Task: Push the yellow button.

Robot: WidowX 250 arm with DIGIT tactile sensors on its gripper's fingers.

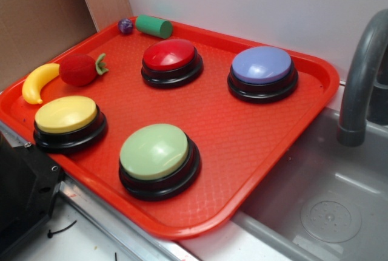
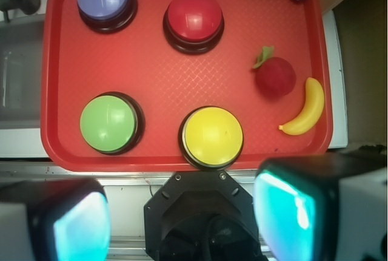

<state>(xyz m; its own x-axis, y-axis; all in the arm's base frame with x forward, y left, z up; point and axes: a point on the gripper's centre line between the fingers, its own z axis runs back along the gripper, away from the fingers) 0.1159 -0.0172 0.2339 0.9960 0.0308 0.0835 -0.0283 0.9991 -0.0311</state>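
Note:
The yellow button (image 1: 65,115) has a smooth yellow dome on a black round base. It sits at the middle of the near edge of the red tray (image 1: 242,133). In the wrist view the yellow button (image 2: 213,135) lies at the tray's (image 2: 151,73) near edge, just beyond the robot base (image 2: 203,212). My gripper (image 2: 182,218) is open and empty, its fingers (image 2: 285,206) wide apart. It hangs high above the base, short of the button and touching nothing. The gripper is out of the exterior view.
On the tray are a pale green button (image 1: 156,155), a red button (image 1: 171,57), a blue button (image 1: 262,70), a toy banana (image 1: 37,82), a red strawberry toy (image 1: 80,70), a green cylinder (image 1: 153,26) and a small purple ball (image 1: 125,26). A sink (image 1: 327,206) and faucet (image 1: 361,73) lie right.

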